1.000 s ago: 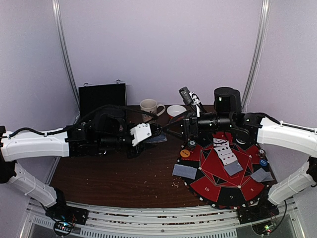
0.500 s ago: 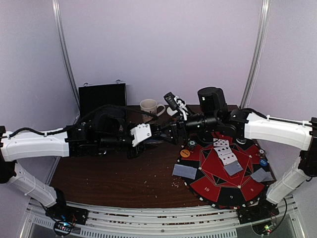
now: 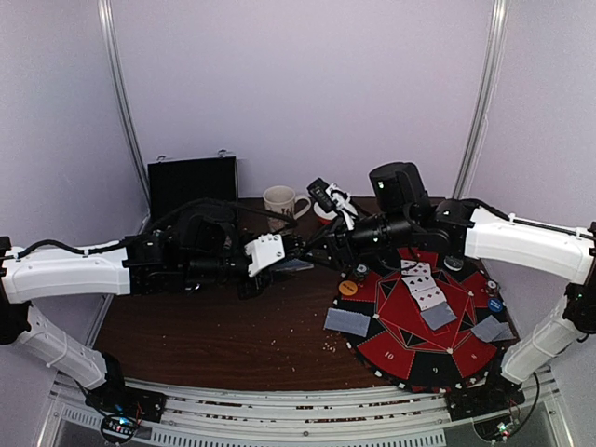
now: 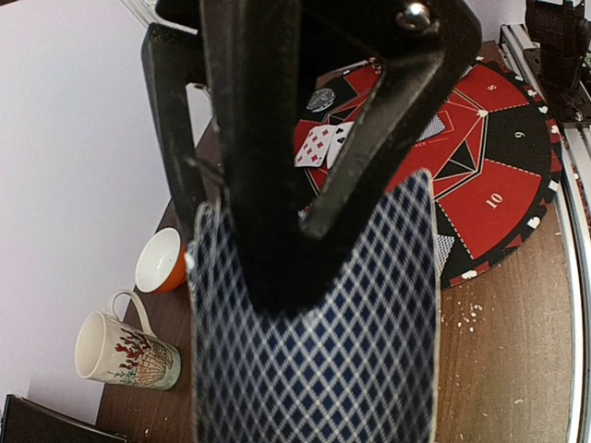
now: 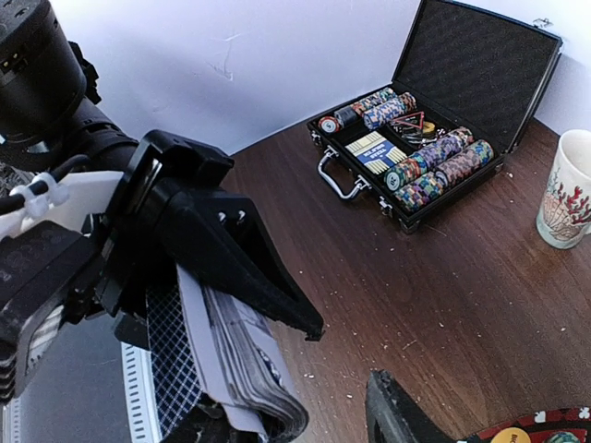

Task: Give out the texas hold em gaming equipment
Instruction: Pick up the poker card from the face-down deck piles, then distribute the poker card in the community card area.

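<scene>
**Item 1, far left.** Open black case (image 5: 434,138) at the far edge of the table, with chips racked in rows inside. It was judged to be the supply.

**Item 2, left of centre.** Left gripper (image 4: 295,268), jaws clamped on the deck (image 4: 314,360), whose blue-diamond back showed. The deck was held in the air above the middle of the table, apparently offered so that cards could be drawn off it singly.

**Item 3, far edge behind the deck.** Patterned mug (image 4: 125,349) and orange-and-white bowl (image 4: 159,261). Neither belonged to the set, and both stood out of the way.

**Item 4, centre.** Right gripper (image 3: 319,254), close at the deck's right side. Whether its jaws stood apart or had closed on a card could not be told, and contact was unclear.

**Item 5, right.** Round red-and-black mat (image 3: 410,358), the dealing surface. It carried:
- a grey-backed card (image 3: 347,321) at the left rim
- face-up cards (image 3: 421,277) near the centre
- a further grey card (image 3: 491,328) at the right rim
- an orange chip (image 3: 347,289) on the left
- a blue chip (image 3: 495,304) on the right

These were spread as player places, and the deal was judged partly done.
</scene>
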`<action>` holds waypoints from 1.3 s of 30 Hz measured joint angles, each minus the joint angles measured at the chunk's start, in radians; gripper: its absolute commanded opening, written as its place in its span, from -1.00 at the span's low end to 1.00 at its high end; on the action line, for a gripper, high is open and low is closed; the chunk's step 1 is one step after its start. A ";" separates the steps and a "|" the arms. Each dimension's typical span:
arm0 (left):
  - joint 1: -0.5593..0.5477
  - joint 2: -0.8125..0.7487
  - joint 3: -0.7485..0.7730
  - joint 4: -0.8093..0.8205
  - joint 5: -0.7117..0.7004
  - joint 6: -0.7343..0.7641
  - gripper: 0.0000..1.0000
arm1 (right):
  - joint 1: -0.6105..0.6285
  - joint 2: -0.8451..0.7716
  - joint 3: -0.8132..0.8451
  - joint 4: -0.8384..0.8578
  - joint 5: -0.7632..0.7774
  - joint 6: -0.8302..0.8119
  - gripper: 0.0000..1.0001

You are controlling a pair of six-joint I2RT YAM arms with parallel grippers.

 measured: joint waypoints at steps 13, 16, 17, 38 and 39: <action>0.000 0.000 0.000 0.004 -0.008 0.000 -0.37 | 0.000 -0.033 0.042 -0.124 0.025 -0.018 -0.99; 0.002 0.000 0.000 0.003 -0.017 0.000 -0.37 | 0.000 -0.034 0.065 -0.166 0.025 -0.028 -1.00; 0.002 0.000 0.000 0.003 -0.018 0.000 -0.37 | 0.000 -0.034 0.072 -0.178 0.029 -0.031 -1.00; 0.000 0.000 0.000 0.004 -0.019 0.000 -0.37 | -0.273 -0.236 0.043 -0.755 0.437 -0.414 -1.00; 0.000 0.000 0.000 0.004 -0.019 0.000 -0.36 | -0.278 -0.217 0.007 -0.799 0.472 -0.422 -1.00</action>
